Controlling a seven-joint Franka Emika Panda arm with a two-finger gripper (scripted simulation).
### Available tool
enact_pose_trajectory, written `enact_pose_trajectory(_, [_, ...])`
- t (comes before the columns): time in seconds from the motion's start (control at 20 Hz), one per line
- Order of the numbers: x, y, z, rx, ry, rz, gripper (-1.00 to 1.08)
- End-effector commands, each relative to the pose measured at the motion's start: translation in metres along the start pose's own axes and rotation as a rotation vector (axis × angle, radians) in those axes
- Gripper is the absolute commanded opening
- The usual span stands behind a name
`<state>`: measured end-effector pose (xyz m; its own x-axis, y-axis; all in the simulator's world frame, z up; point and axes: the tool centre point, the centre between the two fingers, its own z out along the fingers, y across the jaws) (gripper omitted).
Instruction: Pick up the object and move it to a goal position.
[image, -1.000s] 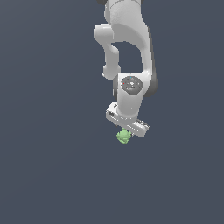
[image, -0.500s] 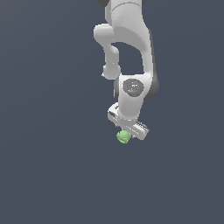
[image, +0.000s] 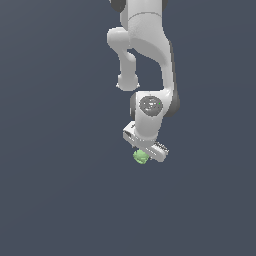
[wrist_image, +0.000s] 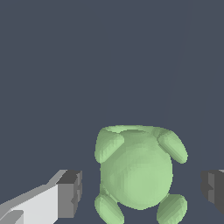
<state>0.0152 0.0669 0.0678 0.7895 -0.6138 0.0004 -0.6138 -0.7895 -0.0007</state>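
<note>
Light-green and lumpy, the object (wrist_image: 136, 173) sits low in the centre of the wrist view between the spread fingers (wrist_image: 70, 194) of the hand (image: 145, 151), untouched, and probably light and rigid, best pinched across its round middle body.

Glossy white rounded arm (image: 145, 45) with dark joint bands, grey wrist disc (image: 150, 105); white gripper (wrist_image: 140, 188) with dark-grey square fingertips (wrist_image: 70, 192).
</note>
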Motion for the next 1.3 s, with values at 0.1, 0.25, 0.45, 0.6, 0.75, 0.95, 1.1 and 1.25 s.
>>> enact_pose_trajectory(0.1, [-0.001, 0.001, 0.022, -0.001, -0.001, 0.002, 1.0])
enact_pose_trajectory(0.25, [0.0, 0.0, 0.028, -0.001, 0.0, 0.003, 1.0])
enact_pose_trajectory(0.45, [0.0, 0.0, 0.028, -0.001, 0.0, 0.003, -1.0])
enact_pose_trajectory(0.6, [0.0, 0.0, 0.028, -0.001, 0.0, 0.003, -1.0])
enact_pose_trajectory(0.75, [0.0, 0.0, 0.028, -0.001, 0.0, 0.003, -1.0])
enact_pose_trajectory(0.95, [0.0, -0.001, 0.028, 0.0, 0.0, 0.002, -1.0])
enact_pose_trajectory(1.1, [-0.004, -0.002, 0.027, 0.0, 0.0, 0.002, -1.0])
enact_pose_trajectory(1.25, [-0.013, -0.003, 0.026, 0.0, 0.0, 0.002, -1.0])
